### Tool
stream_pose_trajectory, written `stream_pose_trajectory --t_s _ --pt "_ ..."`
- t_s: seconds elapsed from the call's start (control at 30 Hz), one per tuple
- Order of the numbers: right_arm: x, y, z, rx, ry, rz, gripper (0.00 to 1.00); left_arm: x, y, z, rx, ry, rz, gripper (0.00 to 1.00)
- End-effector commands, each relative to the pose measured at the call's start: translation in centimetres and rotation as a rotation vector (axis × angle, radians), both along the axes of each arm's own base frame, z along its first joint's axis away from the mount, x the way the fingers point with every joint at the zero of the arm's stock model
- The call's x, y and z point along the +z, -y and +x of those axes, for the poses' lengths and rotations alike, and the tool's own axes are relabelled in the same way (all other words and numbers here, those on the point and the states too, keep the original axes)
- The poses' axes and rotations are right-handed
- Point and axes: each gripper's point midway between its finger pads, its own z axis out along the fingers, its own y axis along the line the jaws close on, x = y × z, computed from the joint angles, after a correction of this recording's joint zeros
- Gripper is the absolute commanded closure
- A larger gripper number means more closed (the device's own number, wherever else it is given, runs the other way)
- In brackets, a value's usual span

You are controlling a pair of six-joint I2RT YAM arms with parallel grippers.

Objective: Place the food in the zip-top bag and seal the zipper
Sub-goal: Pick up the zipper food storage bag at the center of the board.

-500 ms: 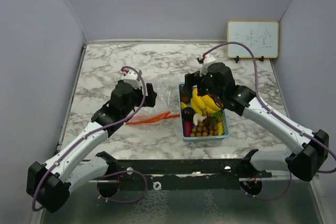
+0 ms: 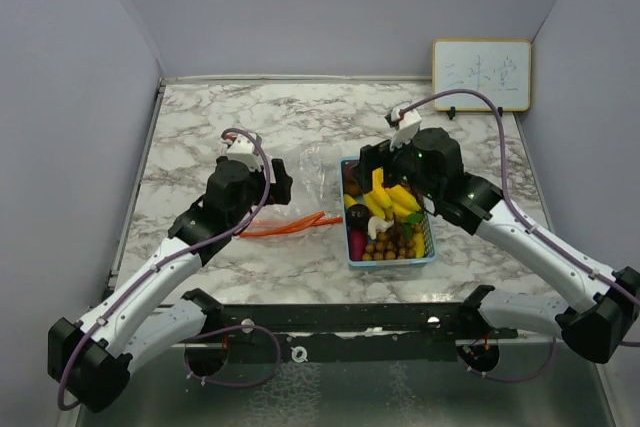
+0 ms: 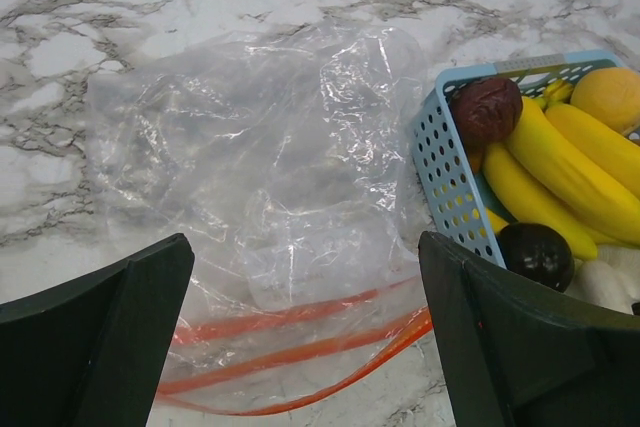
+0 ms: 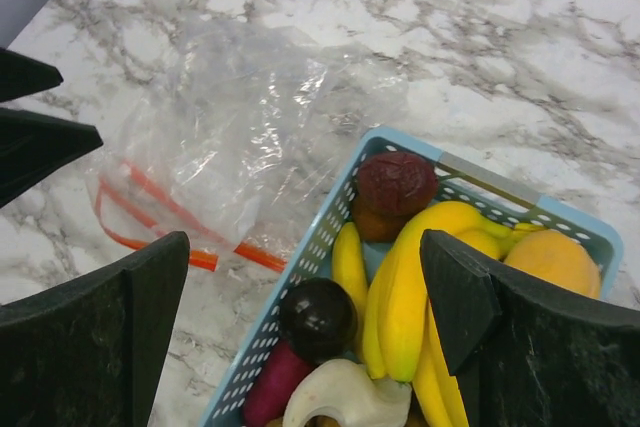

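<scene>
Item 1. Black metal rail (image 2: 330, 322), crossing the near edge of the counter and carrying both arm bases.

Item 2. White, grey-veined marble counter (image 2: 200, 117), bearing everything listed below.

Item 3. Light-blue perforated plastic basket (image 2: 395, 261), right of centre, holding all the food. Contents, near to far:
- brown round-berry cluster (image 2: 385, 247) at the near end
- magenta tuber (image 2: 356, 242) in the near left corner
- white curved piece (image 2: 380, 225)
- dark purple round piece (image 2: 358, 213)
- yellow toy bananas (image 2: 385, 197), lying lengthwise in the middle
- dark red wrinkled piece (image 4: 397, 182) at the far left corner
- orange rounded piece (image 4: 555, 262) at the far right

Item 4. Clear, crinkled plastic zip-top bag (image 2: 300, 182), lying flat on the counter just left of the basket. Its right edge reaches the basket wall. Its orange-red zipper (image 2: 290, 225) is on the near side, the strips running apart from one another.

Item 5. Left end effector (image 3: 305, 247), hanging over the bag. Its black fingers are spread wide with nothing between them.

Item 6. Right end effector (image 4: 305, 242), hanging over the far left part of the basket above the food. It is likewise spread wide and grips nothing.

Item 7. Small wood-framed whiteboard (image 2: 481, 74), propped upright at the far right corner against the wall.
</scene>
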Motion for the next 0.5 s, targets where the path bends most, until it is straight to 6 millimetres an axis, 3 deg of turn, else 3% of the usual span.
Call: stream_pose_trajectory --t_s 0.0,0.23,0.47 --pt "-1.7 -4.3 -1.8 0.229 -0.057 0.057 0.01 1.9 -2.8 0.2 0.169 0.026 -0.024 0.01" --pt "-5.2 -10.1 -5.1 0.405 -0.126 0.051 0.00 3.4 -7.2 -1.2 0.368 0.098 -0.068 0.02" --pt "-9.0 -12.4 -6.2 0.477 -0.135 -0.047 0.04 5.4 -9.7 -2.5 0.463 0.181 -0.131 0.04"
